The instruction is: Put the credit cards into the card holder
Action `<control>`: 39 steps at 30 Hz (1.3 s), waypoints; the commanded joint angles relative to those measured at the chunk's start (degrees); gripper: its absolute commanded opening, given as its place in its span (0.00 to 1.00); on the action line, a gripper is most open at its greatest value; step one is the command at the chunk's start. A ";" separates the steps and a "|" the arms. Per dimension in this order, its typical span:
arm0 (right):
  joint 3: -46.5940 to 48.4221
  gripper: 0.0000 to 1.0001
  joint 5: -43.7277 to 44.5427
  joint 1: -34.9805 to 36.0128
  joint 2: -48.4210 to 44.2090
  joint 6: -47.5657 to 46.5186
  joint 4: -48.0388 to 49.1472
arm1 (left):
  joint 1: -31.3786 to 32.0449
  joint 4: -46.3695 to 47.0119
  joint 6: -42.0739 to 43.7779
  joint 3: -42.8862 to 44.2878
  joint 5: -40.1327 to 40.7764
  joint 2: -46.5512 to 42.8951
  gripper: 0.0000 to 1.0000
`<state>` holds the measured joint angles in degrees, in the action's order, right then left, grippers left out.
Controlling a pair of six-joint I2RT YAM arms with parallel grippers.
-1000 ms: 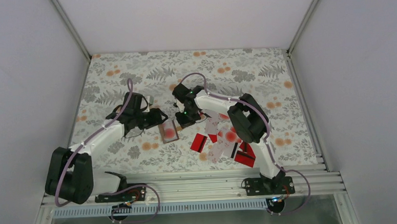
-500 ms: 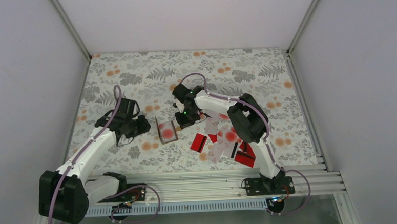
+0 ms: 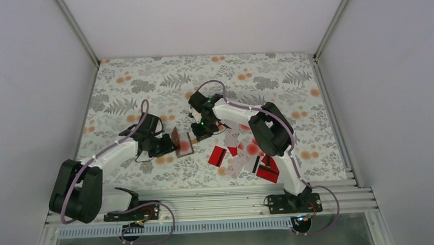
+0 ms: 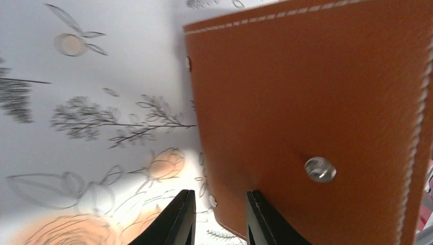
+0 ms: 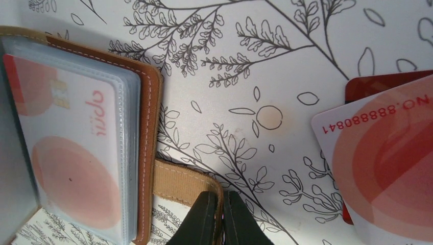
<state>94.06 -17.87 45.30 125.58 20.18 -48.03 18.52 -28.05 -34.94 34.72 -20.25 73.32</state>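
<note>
The holder [image 3: 184, 145] lies open between the two grippers. One card [image 5: 71, 153] sits in its clear pocket. The other cards [image 3: 217, 155] lie in a heap just right of the holder. The right gripper [image 5: 220, 195] is pinched tight on the holder's strap [image 5: 178, 181]. The left gripper [image 4: 220, 196] is at the holder's left. Its fingers are a little apart at the bottom edge of the flap [image 4: 306, 102]. I cannot tell if they pinch it. I think the right one should hold firm while the left moves the flap slowly, so the holder does not slide.
</note>
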 commanded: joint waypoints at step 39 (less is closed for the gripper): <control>1.79 0.11 -14.78 -0.52 -1.40 1.21 3.00 | 11.38 -9.12 5.09 13.87 10.92 13.75 0.40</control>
<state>96.47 -28.05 44.45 123.31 20.51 -48.56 29.67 -31.90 -30.15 46.17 -12.21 88.01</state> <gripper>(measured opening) 0.111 0.319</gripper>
